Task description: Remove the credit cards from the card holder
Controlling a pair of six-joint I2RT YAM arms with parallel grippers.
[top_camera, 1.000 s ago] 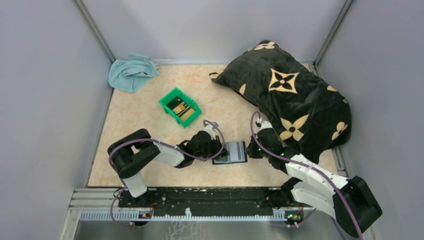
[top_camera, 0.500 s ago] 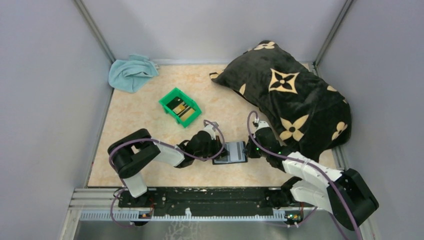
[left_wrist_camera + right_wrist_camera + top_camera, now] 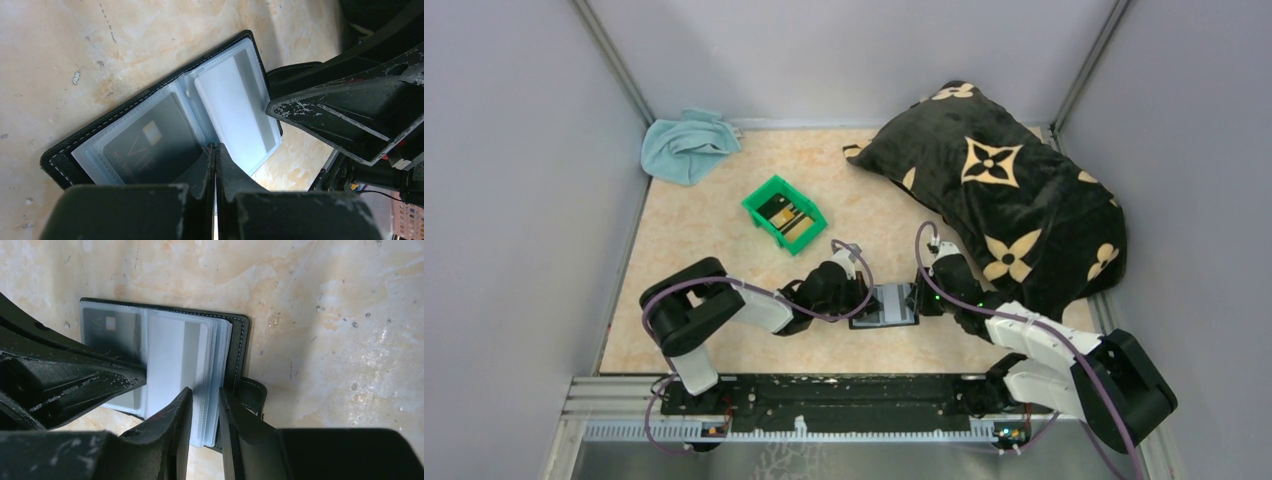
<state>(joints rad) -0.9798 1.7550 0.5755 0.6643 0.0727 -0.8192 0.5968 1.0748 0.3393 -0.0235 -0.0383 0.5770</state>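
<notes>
The card holder (image 3: 886,306) lies open on the table between both grippers. In the left wrist view its clear sleeves (image 3: 170,125) hold a dark credit card (image 3: 145,145) on the left and a pale grey-white card (image 3: 235,100) on the right. My left gripper (image 3: 215,146) is shut, its tips on the holder's middle fold. My right gripper (image 3: 205,392) is at the holder's right side, its jaws a narrow gap apart over the stacked sleeve edges (image 3: 212,370). Black and tan cards (image 3: 786,215) lie in the green bin (image 3: 758,203).
A large black pillow (image 3: 1004,190) with tan flowers fills the right rear, close behind my right arm. A light blue cloth (image 3: 686,145) lies in the far left corner. Grey walls enclose the table on three sides.
My right gripper has moved left, closer onto the holder's right edge. My left gripper and the holder have stayed in place.
</notes>
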